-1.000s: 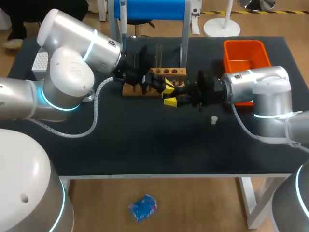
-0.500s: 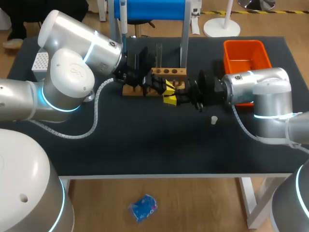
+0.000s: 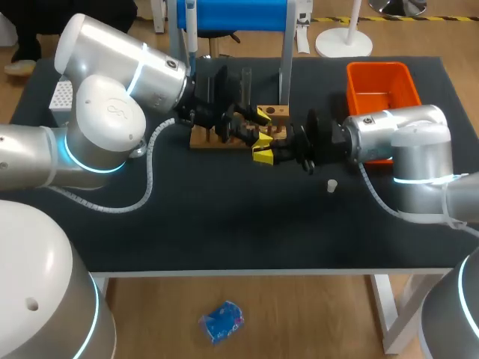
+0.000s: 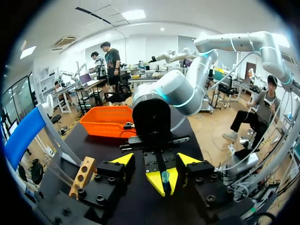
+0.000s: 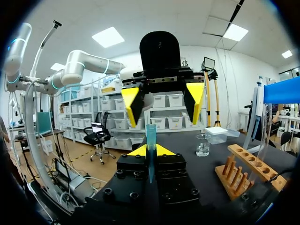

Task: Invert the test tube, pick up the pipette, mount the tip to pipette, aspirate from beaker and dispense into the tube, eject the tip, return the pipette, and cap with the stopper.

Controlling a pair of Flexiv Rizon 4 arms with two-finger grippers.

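- Test tube (image 5: 150,138): clamped roughly upright between the closed fingers of my right hand (image 5: 150,151). It is held above the table (image 3: 224,224), just in front of the wooden rack (image 3: 278,112). I cannot tell which end is up.
- My left hand (image 4: 156,161) faces the right one with its fingers apart, one on each side of the tube. Neither finger appears to touch it.
- Judgement: the inversion step is in hand, at a transfer between hands, and is not yet complete.
- Pipette (image 3: 190,26): hangs on the blue stand (image 3: 232,13) behind the rack. Pick-up, tip mounting, aspiration, dispensing, tip ejection and return are all outstanding.
- Beaker (image 5: 202,145): stands on the table beyond the left hand.
- Stopper (image 3: 331,185): lies on the table near my right arm, apart from the tube. Capping is outstanding.
- Orange bin (image 3: 382,82): stands beyond the right arm, probably for the ejected tip.
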